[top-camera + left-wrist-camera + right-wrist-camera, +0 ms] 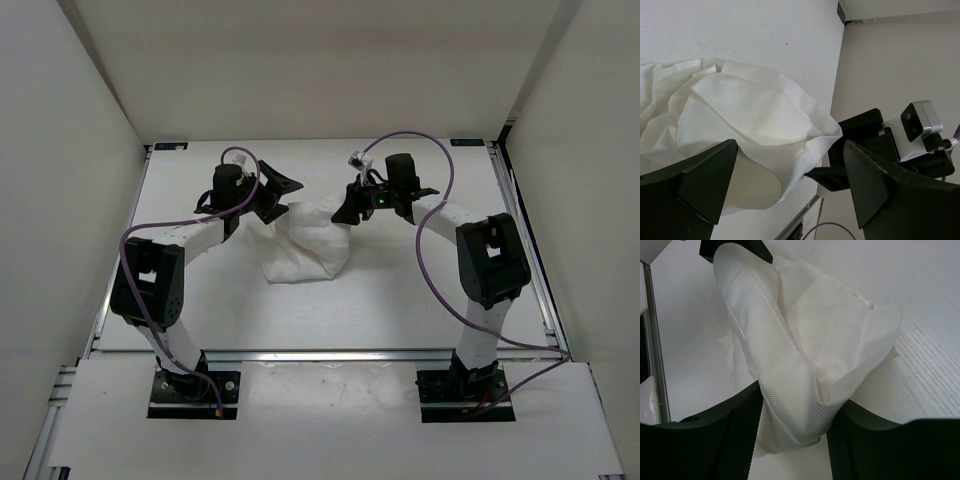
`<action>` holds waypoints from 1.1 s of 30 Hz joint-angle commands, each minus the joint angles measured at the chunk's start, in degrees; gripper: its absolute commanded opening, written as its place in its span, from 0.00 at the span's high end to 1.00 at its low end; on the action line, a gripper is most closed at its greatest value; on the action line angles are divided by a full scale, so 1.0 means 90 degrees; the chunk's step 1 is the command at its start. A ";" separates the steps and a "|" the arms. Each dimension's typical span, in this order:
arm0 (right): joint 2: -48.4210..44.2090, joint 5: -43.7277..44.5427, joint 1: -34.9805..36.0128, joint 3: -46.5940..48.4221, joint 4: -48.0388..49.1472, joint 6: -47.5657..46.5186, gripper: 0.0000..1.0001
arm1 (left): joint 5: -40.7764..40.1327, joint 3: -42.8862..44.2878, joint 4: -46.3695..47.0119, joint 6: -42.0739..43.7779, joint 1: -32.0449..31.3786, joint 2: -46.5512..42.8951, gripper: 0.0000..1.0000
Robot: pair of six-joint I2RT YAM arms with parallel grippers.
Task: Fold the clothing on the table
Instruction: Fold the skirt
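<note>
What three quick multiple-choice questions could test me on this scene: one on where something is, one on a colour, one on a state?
1. The clothing lies: A between the left gripper and the right gripper; B against the back wall; C on the floor.
2. The looping cables are: A green; B purple; C yellow.
3. The left gripper is: A shut; B hidden; C open.

Answers: A, the white fabric sits mid-table with a gripper at each far corner. B, they curve purple above the white surface. C, the left wrist view shows its fingers spread wide apart.
</note>
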 commanded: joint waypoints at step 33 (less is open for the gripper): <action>-0.0049 -0.0282 0.0204 0.0837 -0.0702 -0.0534 1.00 | 0.0790 0.0510 0.0635 0.0049 -0.0024 0.0479 1.00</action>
